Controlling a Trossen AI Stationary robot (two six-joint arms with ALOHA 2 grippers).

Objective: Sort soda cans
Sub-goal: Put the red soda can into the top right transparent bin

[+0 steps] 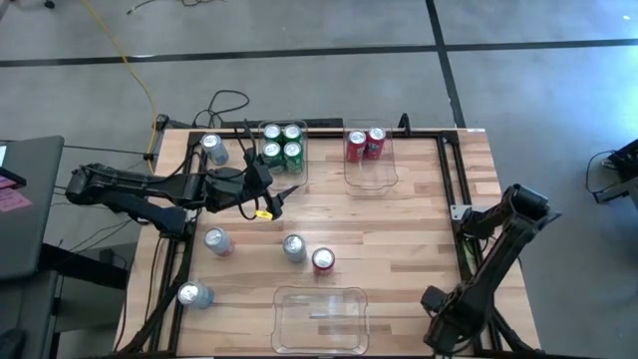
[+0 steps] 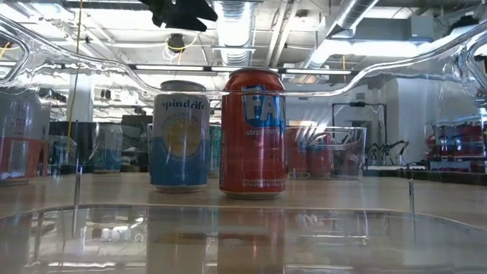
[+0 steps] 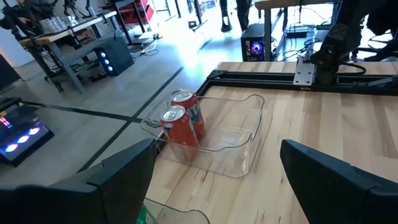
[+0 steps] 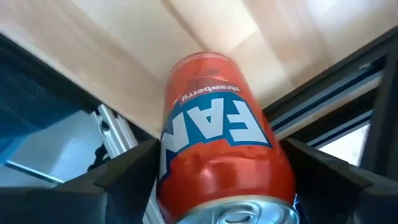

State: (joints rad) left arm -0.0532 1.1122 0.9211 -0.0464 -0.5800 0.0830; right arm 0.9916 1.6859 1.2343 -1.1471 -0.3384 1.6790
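Right gripper [image 4: 217, 168] has a red can [image 4: 217, 143] between its fingers at the table's edge rail; grip looks loose, could slip and roll off. Left gripper [image 3: 211, 180] open, empty, red-can bin [image 3: 242, 134] ahead.

Both arms are dark, almost black, built from boxy links with rounded joints; the left arm [image 1: 150, 191] has black cables that run along its links, and a small yellow tag hangs near the left gripper [image 1: 277, 202]; its fingers [image 3: 124, 174] are matte black, broad and angular, with flat inner faces; the right arm [image 1: 493, 259] has a thick rounded elbow and a bulky wrist; the right gripper's fingers [image 4: 127, 168] are of the same black, wedge-shaped
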